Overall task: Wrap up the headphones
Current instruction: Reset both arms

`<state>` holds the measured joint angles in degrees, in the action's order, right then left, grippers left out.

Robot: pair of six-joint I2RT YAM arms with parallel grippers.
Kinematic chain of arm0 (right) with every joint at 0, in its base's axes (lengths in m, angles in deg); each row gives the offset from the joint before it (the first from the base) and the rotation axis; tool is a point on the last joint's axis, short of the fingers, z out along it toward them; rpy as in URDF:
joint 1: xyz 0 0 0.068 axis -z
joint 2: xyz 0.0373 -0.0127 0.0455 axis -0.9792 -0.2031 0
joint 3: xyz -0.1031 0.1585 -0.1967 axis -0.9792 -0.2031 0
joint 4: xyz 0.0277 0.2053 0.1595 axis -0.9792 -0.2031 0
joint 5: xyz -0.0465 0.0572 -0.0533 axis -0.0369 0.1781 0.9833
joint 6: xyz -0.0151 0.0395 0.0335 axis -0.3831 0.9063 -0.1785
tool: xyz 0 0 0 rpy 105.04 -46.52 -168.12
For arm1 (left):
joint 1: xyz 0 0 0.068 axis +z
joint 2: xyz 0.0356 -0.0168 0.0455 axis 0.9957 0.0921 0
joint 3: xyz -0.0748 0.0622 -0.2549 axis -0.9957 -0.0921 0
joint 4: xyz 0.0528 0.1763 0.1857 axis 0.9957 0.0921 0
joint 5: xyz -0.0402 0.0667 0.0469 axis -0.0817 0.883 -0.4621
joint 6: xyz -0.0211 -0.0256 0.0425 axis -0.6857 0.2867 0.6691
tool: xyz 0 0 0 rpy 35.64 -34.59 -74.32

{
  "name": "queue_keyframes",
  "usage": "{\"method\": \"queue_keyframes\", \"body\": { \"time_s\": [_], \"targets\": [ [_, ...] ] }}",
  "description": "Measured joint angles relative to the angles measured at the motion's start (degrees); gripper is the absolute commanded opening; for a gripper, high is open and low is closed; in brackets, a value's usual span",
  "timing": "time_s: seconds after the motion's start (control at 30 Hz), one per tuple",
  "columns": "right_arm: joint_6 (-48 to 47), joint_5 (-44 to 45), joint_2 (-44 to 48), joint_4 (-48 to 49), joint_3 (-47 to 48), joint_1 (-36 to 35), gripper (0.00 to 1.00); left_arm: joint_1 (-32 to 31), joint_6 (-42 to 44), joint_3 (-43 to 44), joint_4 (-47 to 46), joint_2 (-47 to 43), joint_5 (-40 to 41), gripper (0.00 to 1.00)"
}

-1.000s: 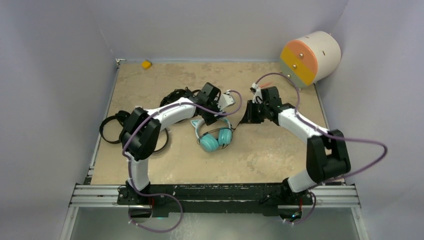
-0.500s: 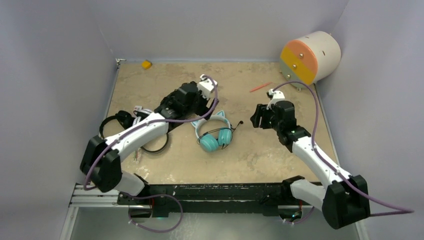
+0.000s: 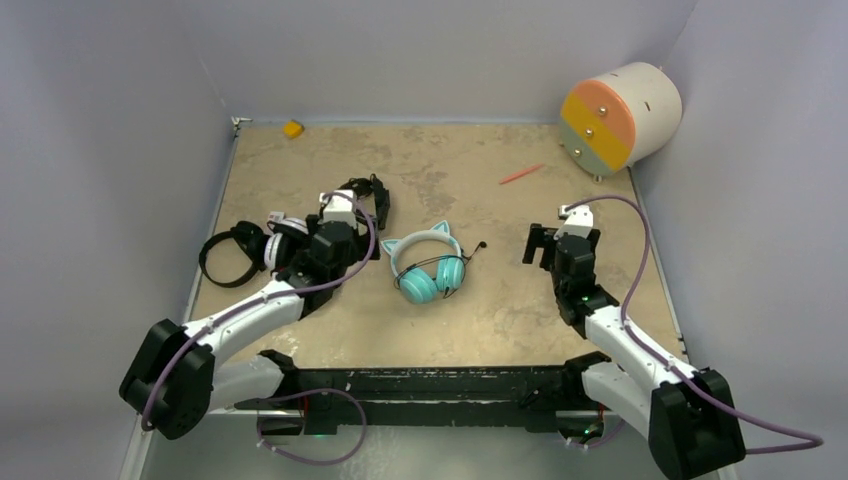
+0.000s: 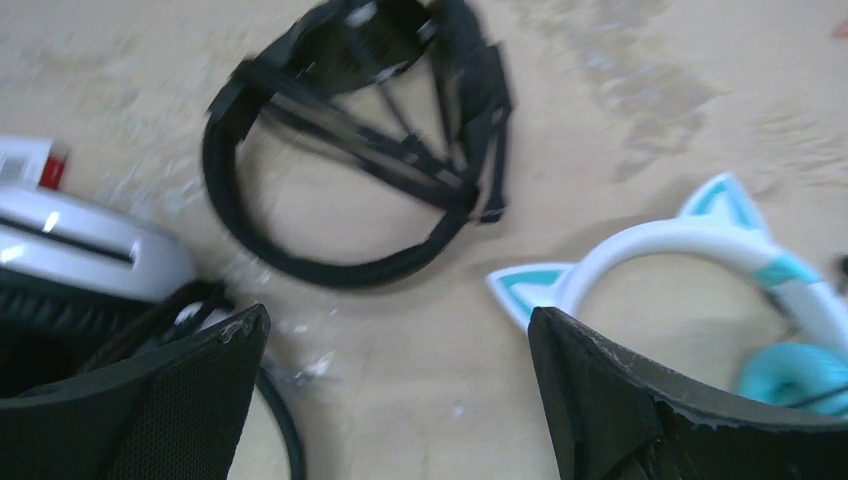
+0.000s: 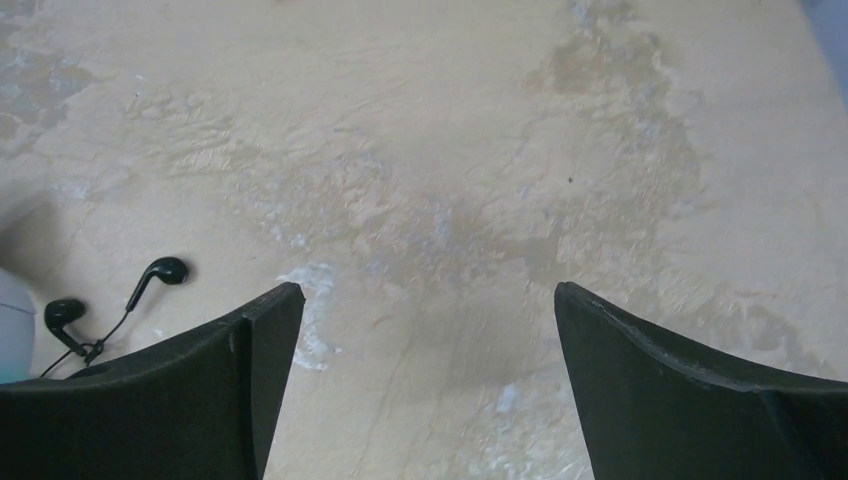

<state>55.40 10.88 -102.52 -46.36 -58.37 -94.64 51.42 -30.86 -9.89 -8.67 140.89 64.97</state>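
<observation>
- Left gripper (image 4: 395, 325) is hovering with jaws spread, gripping nothing; the teal headphones (image 4: 790, 365) are lying just beyond its right jaw
- Right gripper (image 5: 425, 292) is gaping wide over the table (image 5: 450, 150), empty
- Headset is probably handling light, with a stiff band (image 4: 660, 235) and limp cable; taking the cable near an earcup is looking wisest

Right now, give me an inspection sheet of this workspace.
Surface: tan table, stained and patchy.
Job's things: teal headphones flat in the middle; black headphones beyond the left tool; white-and-black headphones and another black pair at the left.
Clutter: red stick; small yellow piece at the far edge.
Grippers: left tool open, empty; right tool open, empty.
Cables: purple arm cables; thin black lead beside the teal headphones.
Surroundings: grey walls; round drum far right.
</observation>
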Motion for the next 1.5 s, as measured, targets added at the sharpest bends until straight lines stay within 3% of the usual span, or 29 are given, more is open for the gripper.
{"method": "queue_keyframes", "body": {
  "time_s": [0.13,0.37,0.57,0.67,0.77,0.9,1.1,1.5],
  "targets": [
    [-4.9,-0.2,-1.6,6.9,-2.2,0.0,0.99,0.8,-0.9,-6.0,-3.8,0.8,5.7,1.0],
    [-13.0,0.1,-12.5,20.4,-5.0,0.8,0.97,8.9,-0.3,-6.6,-10.9,5.0,13.4,1.0],
    [-13.0,-1.9,-25.6,29.6,-4.2,9.9,0.89,14.3,5.8,-10.6,-21.7,4.8,13.0,1.0],
    [-12.9,-2.9,-29.4,35.7,-4.3,11.6,0.97,17.4,10.2,-14.7,-29.2,4.9,10.7,1.0],
    [-13.9,-3.7,-36.1,46.1,-5.0,11.2,0.99,22.8,13.8,-20.0,-42.8,7.5,2.7,1.0],
    [-14.1,-4.0,-37.2,48.2,-5.3,11.0,0.99,28.7,14.7,-20.2,-50.2,11.8,-4.7,1.0],
    [-14.1,-4.0,-37.1,50.8,-5.3,11.1,0.99,32.5,15.6,-18.8,-62.2,21.9,-12.8,1.0],
    [-14.1,-4.0,-37.1,51.4,-5.3,11.1,0.99,32.9,16.3,-17.0,-63.3,24.4,-18.7,0.99]
  ]
}}
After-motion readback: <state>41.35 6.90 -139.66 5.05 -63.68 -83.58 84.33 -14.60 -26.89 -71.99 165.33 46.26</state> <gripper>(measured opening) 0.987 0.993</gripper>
